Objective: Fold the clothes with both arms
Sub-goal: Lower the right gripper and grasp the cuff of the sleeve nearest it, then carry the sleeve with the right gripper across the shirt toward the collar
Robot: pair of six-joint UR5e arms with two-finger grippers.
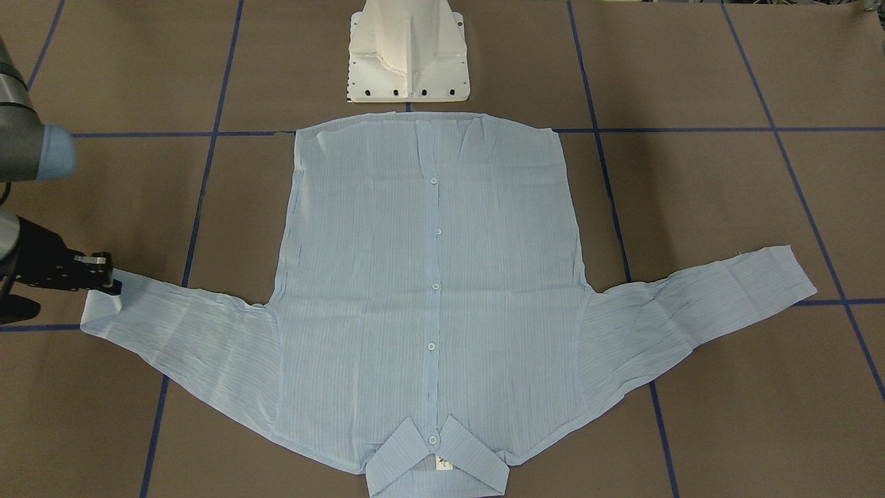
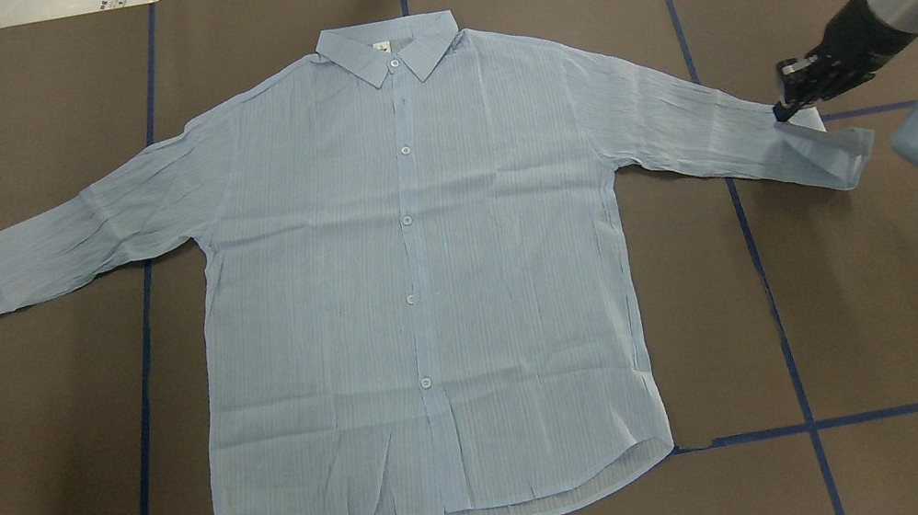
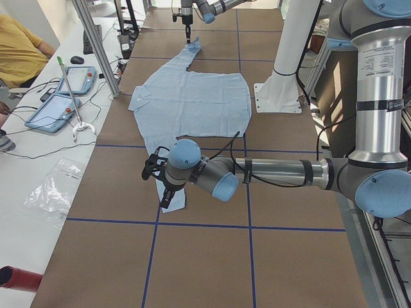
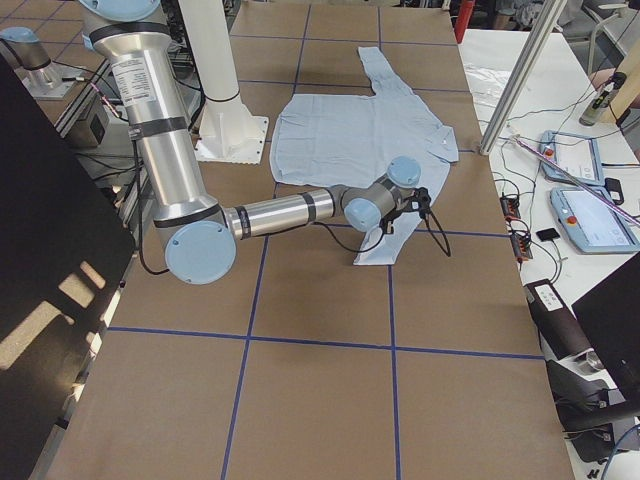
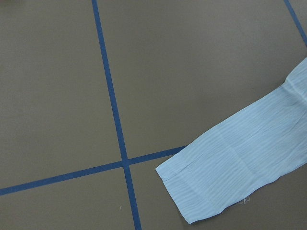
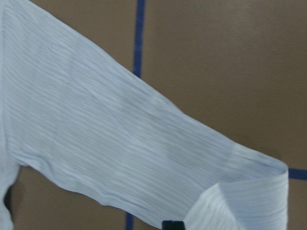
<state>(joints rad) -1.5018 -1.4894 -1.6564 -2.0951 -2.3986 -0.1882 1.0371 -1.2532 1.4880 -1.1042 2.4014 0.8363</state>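
Observation:
The pale blue striped shirt [image 2: 417, 283] lies flat and buttoned on the brown table, collar away from the robot, both sleeves spread out. My right gripper [image 2: 788, 107] is shut on the edge of the right sleeve cuff [image 2: 823, 150], which is lifted and curled over; it also shows in the front view [image 1: 110, 283]. The right wrist view shows the curled cuff [image 6: 249, 191] and a black fingertip [image 6: 172, 225]. My left gripper [image 3: 166, 196] shows only in the exterior left view, above the other sleeve's cuff [image 5: 216, 182]; it is open.
The white pedestal base [image 1: 408, 55] stands just behind the shirt's hem. Blue tape lines [image 2: 142, 422] cross the brown table. A side bench with tablets [image 3: 64, 96] and cables runs along the table's far edge, where a person in yellow [image 3: 19, 51] sits.

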